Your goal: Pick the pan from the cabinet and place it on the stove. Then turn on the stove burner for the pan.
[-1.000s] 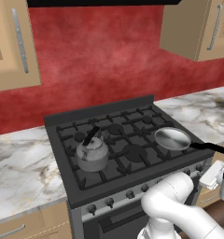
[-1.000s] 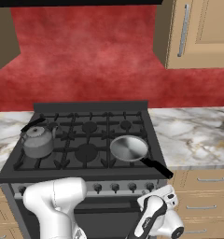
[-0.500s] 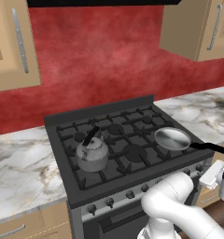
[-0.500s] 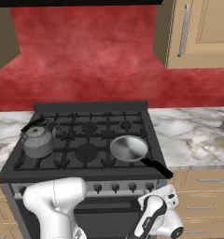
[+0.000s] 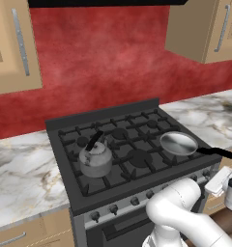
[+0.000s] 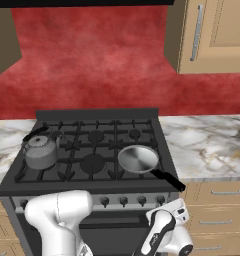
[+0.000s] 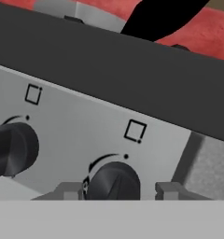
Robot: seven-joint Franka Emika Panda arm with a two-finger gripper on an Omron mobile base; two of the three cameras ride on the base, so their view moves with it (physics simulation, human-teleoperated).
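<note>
The silver pan (image 5: 178,143) (image 6: 138,158) rests on the front right grate of the stove (image 5: 137,185) (image 6: 87,186), with its black handle sticking out past the front right corner. In the hand view my gripper (image 7: 116,190) faces the stove's front panel. Its two fingertips (image 7: 68,190) stand on either side of a black knob (image 7: 115,182); the left tip is at the knob's edge and a small gap shows on the right. The gripper is open. The tan cabinet (image 6: 212,35) (image 5: 219,29) hangs at the upper right, doors shut.
A grey kettle (image 5: 94,159) (image 6: 41,151) sits on the stove's front left burner. A second black knob (image 7: 13,148) lies to the left of the one between my fingers. Marble counters (image 6: 207,145) flank the stove, with tan drawers (image 6: 217,200) below.
</note>
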